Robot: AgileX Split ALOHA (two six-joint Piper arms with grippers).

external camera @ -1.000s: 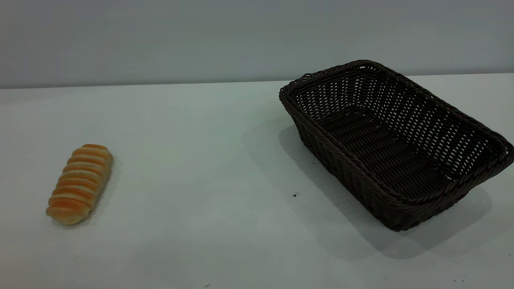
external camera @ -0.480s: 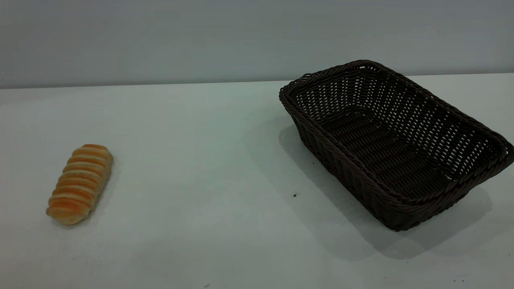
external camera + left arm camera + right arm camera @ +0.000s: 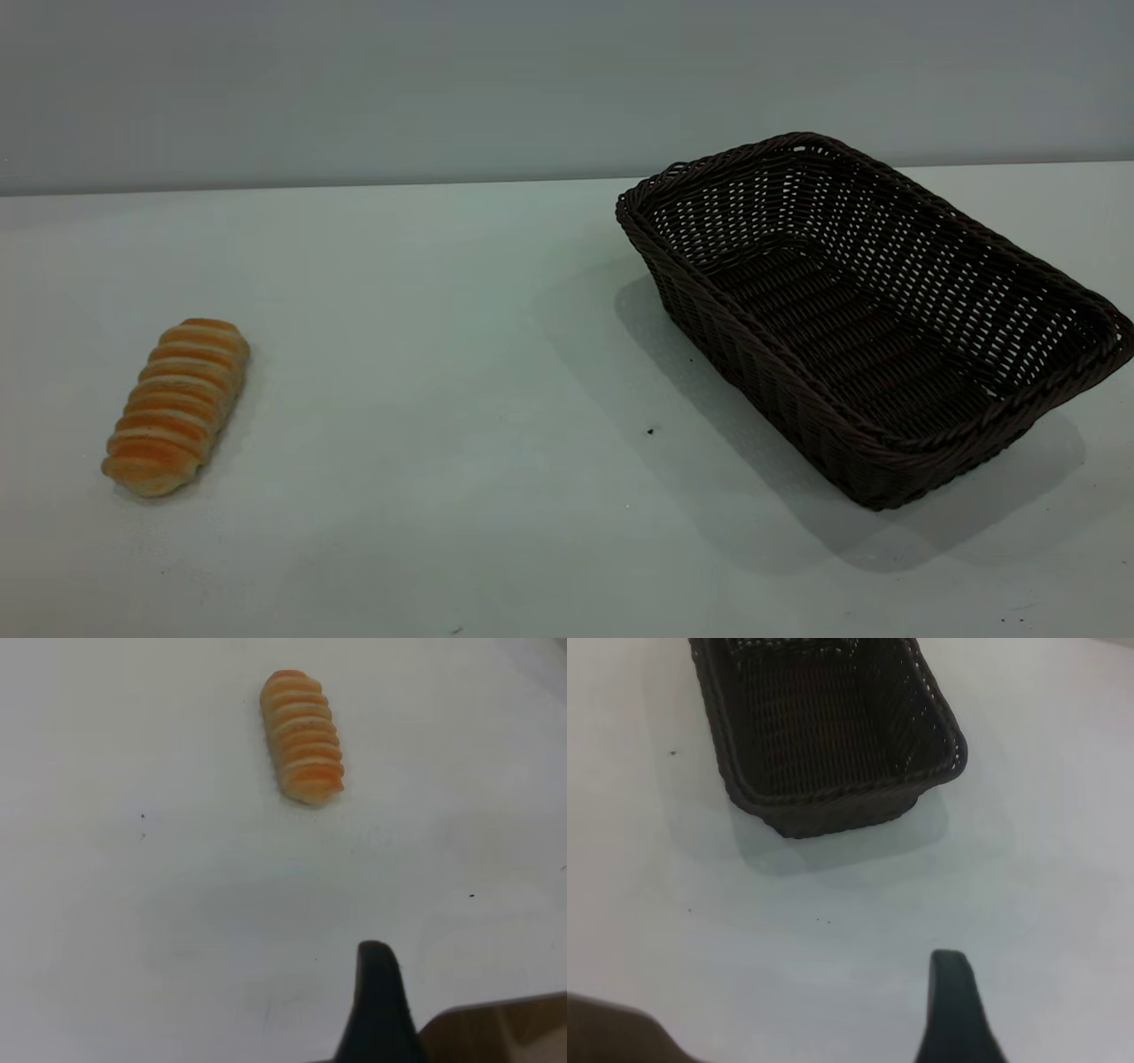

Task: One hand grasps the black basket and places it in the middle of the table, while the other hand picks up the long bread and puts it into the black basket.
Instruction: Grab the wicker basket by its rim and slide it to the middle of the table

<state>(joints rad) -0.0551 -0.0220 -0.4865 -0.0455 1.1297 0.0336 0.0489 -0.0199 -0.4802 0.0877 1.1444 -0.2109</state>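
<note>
The long bread [image 3: 175, 406] lies on the white table [image 3: 461, 354] at the left. It also shows in the left wrist view [image 3: 302, 735]. The black basket [image 3: 873, 310] stands empty on the table at the right, skewed to the table's edge. It also shows in the right wrist view [image 3: 824, 726]. Of my left gripper [image 3: 379, 1005] only a black piece shows, well apart from the bread, over bare table. Of my right gripper [image 3: 954, 1010] only a black piece shows, well apart from the basket. Neither arm shows in the exterior view.
A grey wall runs behind the table's far edge. A small dark speck [image 3: 650, 431] lies on the table near the basket. A brown area [image 3: 505, 1032] shows beside the left gripper in the left wrist view.
</note>
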